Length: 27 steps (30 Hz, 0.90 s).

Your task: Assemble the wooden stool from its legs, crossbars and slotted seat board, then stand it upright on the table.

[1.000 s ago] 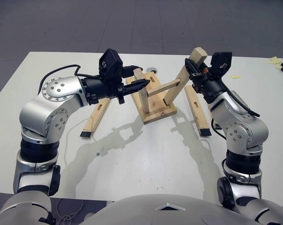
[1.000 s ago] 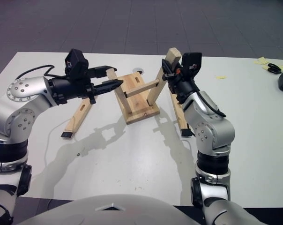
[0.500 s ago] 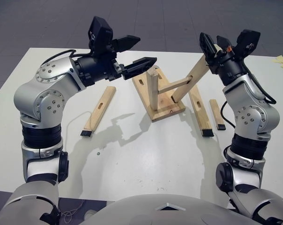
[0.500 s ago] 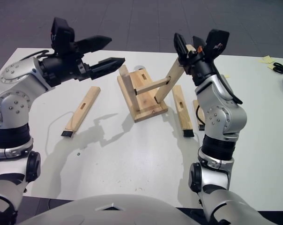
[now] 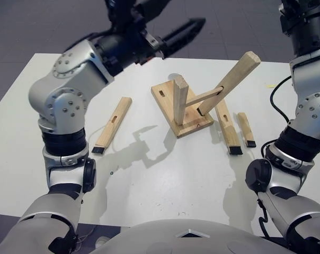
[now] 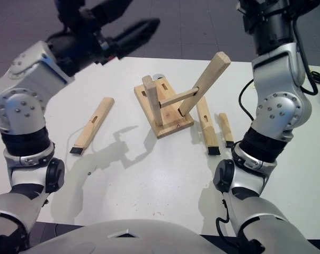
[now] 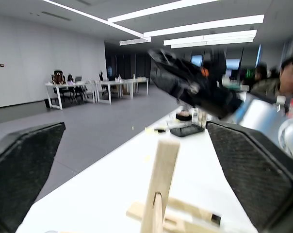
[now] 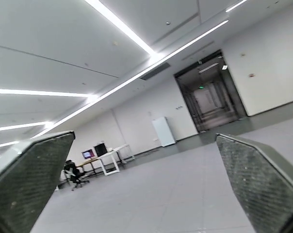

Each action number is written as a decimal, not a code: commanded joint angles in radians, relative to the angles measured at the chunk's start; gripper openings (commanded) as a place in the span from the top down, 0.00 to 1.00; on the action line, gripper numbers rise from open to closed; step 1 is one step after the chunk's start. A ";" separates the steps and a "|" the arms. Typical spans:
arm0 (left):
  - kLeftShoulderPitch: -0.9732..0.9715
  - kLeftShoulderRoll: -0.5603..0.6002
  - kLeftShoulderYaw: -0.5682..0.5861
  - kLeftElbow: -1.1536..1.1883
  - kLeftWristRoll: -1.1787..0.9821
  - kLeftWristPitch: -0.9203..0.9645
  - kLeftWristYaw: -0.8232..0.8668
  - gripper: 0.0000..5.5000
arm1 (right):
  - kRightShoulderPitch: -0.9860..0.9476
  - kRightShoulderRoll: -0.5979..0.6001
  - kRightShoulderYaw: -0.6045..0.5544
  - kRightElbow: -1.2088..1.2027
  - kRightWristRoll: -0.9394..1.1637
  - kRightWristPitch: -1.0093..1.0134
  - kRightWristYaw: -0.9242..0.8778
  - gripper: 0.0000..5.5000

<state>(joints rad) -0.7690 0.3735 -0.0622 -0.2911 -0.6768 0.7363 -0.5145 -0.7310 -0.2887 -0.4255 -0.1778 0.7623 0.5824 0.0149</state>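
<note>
On white table (image 5: pixel 160 182): half-built stool (image 5: pixel 179 101) | beyond: grey floor (image 5: pixel 33 26)

On the table (image 6: pixel 149 180), the seat board (image 6: pixel 169 119) carries an upright leg (image 6: pixel 151 98) and a tilted leg (image 6: pixel 205 81), joined by a crossbar (image 6: pixel 177 98). A loose leg (image 6: pixel 94 123) lies at the left, a second leg (image 6: pixel 206 126) and a short bar (image 6: pixel 225 128) at the right. The left pincer (image 6: pixel 141 13) hangs above, fingers apart.

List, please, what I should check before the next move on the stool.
1. Left tool open, empty: ok.
2. Right tool open, empty: ok.
3. Seat board flat on table: ok.
4. Upright leg standing in board: ok.
5. Tilted leg straight: not ok.
6. Left loose leg, right loose leg, short bar fitted: not ok, all lying on the table.
</note>
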 commanded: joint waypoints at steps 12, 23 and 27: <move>0.121 0.057 -0.220 0.068 0.308 -0.156 -0.149 0.02 | -0.128 -0.060 0.026 0.014 -0.042 -0.017 0.016 0.02; 0.125 0.047 -0.191 0.058 0.303 -0.143 -0.165 0.02 | 0.211 0.025 0.147 0.090 -0.048 0.153 -0.013 0.02; 0.134 0.052 -0.195 0.062 0.312 -0.147 -0.173 0.02 | 0.401 0.019 0.271 0.051 -0.090 0.194 0.046 0.02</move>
<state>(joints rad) -0.6516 0.4133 -0.2620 -0.2249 -0.3845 0.5845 -0.6716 -0.5685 -0.3016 -0.2932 -0.1735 0.7183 0.6423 0.0333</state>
